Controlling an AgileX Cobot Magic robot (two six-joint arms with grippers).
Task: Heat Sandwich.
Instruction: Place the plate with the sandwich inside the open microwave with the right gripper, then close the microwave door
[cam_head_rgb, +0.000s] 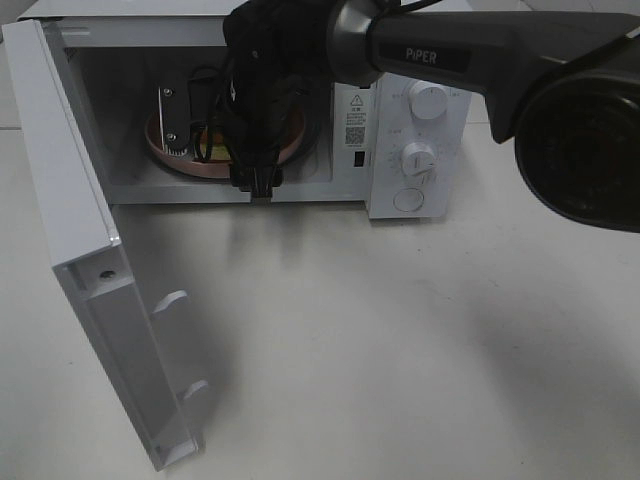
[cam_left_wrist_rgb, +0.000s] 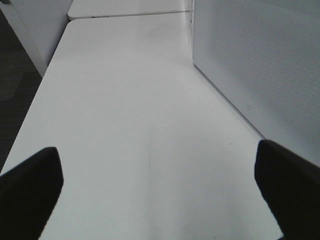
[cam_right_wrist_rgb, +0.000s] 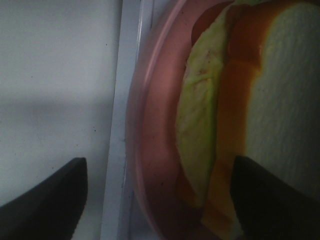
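Note:
The sandwich (cam_right_wrist_rgb: 280, 75), white bread with a tan crust and pale green-yellow filling, lies on a round pink plate (cam_right_wrist_rgb: 150, 150) inside the open microwave (cam_head_rgb: 400, 110). My right gripper (cam_right_wrist_rgb: 157, 200) is open. One dark finger (cam_right_wrist_rgb: 45, 200) hangs over the white table in front of the microwave, the other (cam_right_wrist_rgb: 270, 200) over the sandwich's edge. In the exterior high view the right arm (cam_head_rgb: 262, 90) reaches into the cavity and hides most of the plate (cam_head_rgb: 158, 142) and the sandwich. My left gripper (cam_left_wrist_rgb: 160, 195) stands wide open over bare table, holding nothing.
The microwave door (cam_head_rgb: 80, 230) is swung wide open toward the left front. Its knobs (cam_head_rgb: 428, 100) are on the right panel. A white perforated panel (cam_left_wrist_rgb: 260, 65) stands close beside the left gripper. White table (cam_head_rgb: 400, 350) lies in front.

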